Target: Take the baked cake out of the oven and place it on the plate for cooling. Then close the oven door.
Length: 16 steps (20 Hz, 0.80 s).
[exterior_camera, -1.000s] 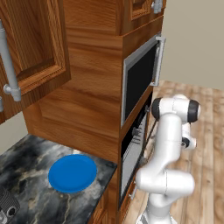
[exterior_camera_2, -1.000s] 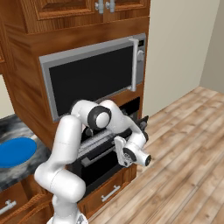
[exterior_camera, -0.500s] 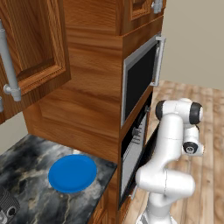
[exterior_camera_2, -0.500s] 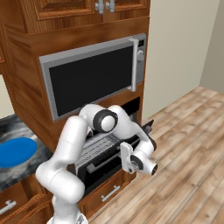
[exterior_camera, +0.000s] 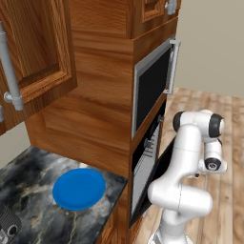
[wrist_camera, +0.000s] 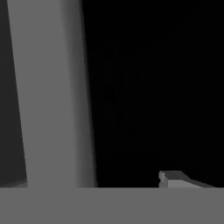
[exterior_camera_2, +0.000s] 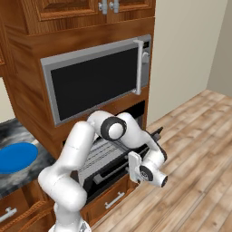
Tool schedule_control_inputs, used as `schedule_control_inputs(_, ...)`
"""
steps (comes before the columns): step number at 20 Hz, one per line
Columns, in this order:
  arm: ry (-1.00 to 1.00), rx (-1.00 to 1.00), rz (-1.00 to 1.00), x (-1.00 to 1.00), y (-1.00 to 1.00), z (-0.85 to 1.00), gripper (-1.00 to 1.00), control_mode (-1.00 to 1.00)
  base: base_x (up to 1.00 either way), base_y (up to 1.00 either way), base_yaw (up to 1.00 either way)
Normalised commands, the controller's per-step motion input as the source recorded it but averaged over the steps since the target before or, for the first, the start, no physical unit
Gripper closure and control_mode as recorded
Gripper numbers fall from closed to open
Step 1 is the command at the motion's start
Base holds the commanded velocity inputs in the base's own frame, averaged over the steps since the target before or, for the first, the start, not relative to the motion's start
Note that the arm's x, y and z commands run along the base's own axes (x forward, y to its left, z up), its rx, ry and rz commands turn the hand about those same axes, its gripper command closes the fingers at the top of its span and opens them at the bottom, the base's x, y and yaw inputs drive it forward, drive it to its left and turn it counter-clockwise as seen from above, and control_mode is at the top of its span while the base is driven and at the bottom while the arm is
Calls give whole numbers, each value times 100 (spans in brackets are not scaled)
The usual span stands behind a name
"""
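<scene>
Cake not visible, presumably on oven [exterior_camera_2: 106,158] rack; soft, crumbly, light: pinch gently at sides. Oven door [exterior_camera_2: 113,168] ajar. Gripper [exterior_camera_2: 156,136] at door's edge, empty; jaw spread unclear. Plate [exterior_camera: 79,188] on tabletop [exterior_camera: 33,209].

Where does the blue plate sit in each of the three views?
Left base view: the plate lies at lower left on the dark marble counter.
Right base view: it is at the far left edge, cut off by the frame, on the same counter.
Hand view: not in it.
Shared landmark: the microwave, above the oven in both base views.
</scene>
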Motion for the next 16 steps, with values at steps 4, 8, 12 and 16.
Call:
schedule_control_inputs(4,0,1,5,0,-17,0,-100,-100,0,0,0)
schedule_control_inputs(8,0,0,5,0,-21,5,-100,-100,0,0,0)
schedule_control_inputs(12,0,0,2,-6,-24,12,-100,-100,0,0,0)
schedule_control_inputs(16,0,-2,1,-22,-29,7,-100,-100,0,0,0)
